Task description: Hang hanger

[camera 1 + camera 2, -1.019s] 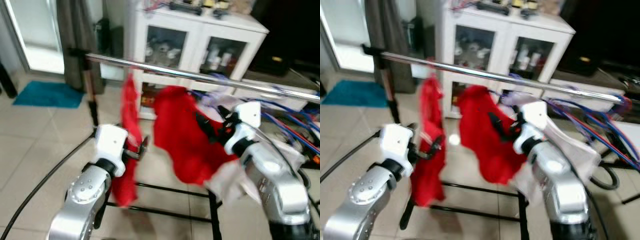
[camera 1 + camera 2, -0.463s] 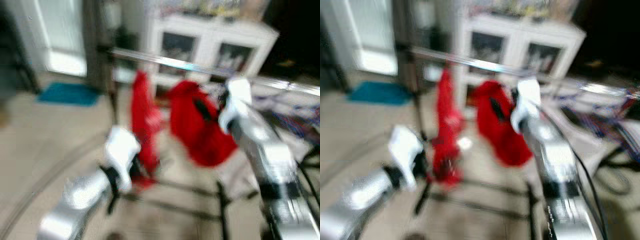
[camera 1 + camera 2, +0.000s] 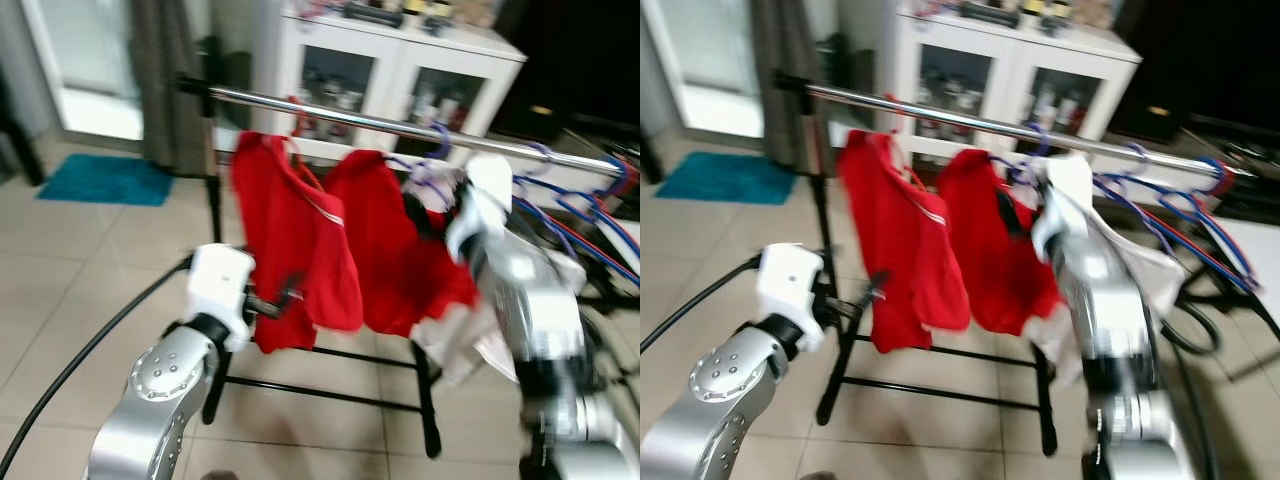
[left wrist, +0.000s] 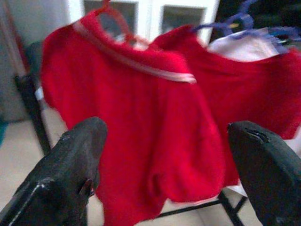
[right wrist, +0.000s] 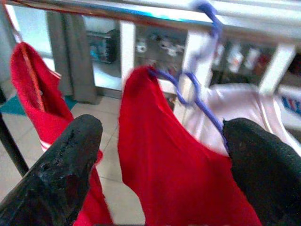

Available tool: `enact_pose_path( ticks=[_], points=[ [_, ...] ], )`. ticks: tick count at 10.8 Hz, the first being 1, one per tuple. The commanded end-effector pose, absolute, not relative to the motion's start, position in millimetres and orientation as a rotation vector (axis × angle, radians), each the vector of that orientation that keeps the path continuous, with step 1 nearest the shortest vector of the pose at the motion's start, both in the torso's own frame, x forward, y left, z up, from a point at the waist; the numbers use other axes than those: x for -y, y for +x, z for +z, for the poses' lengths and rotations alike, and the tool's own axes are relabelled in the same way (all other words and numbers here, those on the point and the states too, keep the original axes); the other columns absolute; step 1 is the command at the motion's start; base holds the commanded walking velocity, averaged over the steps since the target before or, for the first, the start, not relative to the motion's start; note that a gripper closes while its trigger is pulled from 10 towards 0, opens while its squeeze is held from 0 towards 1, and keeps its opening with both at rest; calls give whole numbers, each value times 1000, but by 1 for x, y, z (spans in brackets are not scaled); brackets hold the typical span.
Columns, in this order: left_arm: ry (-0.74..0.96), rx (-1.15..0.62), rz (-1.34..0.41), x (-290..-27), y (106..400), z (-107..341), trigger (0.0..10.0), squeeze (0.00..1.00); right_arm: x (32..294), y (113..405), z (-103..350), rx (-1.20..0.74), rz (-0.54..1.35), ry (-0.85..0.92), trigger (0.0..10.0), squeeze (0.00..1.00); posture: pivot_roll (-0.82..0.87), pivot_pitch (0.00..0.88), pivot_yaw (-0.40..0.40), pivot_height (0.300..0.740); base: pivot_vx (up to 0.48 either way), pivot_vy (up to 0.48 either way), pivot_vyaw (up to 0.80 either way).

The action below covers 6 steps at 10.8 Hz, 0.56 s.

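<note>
Right gripper [image 5: 160, 155]: fingers spread wide, empty, raised near the rail [image 3: 400, 125], facing the purple hanger [image 5: 200, 101].
Purple hanger: hooked on rail, carrying the right-hand red garment [image 3: 400, 250].
Left gripper [image 4: 164, 165]: wide, empty, low, facing the left red shirt [image 3: 290, 240].
Advice: confirm the hook seats fully over the rail; back away straight, clear of fabric.
Far: white cabinet [image 3: 390, 70].
</note>
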<state>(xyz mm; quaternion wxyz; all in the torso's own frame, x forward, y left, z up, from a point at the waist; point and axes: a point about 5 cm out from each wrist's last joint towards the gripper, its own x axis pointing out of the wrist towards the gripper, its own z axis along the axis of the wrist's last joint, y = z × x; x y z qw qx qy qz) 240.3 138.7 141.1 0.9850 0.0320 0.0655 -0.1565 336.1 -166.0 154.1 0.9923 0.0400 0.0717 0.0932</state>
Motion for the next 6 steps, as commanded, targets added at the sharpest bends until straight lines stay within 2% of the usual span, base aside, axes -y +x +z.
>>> enact_pose_path(
  ticks=[1, 3, 6],
  points=[
    [57, -109, -292, -136, 241, 143, 10000, 110, 166, 325, 162, -77, 212, 112, 10000, 0, 184, 28, -143, 740, 0, 0, 0],
    [67, -108, -259, -136, 243, 142, 10000, 133, 158, 292, 136, -148, 250, 166, 10000, 0, 176, 24, -131, 740, 0, 0, 0],
    [82, -106, -291, -133, 248, 142, 10000, 137, 159, 271, 121, -188, 167, 226, 10000, 0, 166, 11, -83, 740, 0, -480, 0]
  ],
)
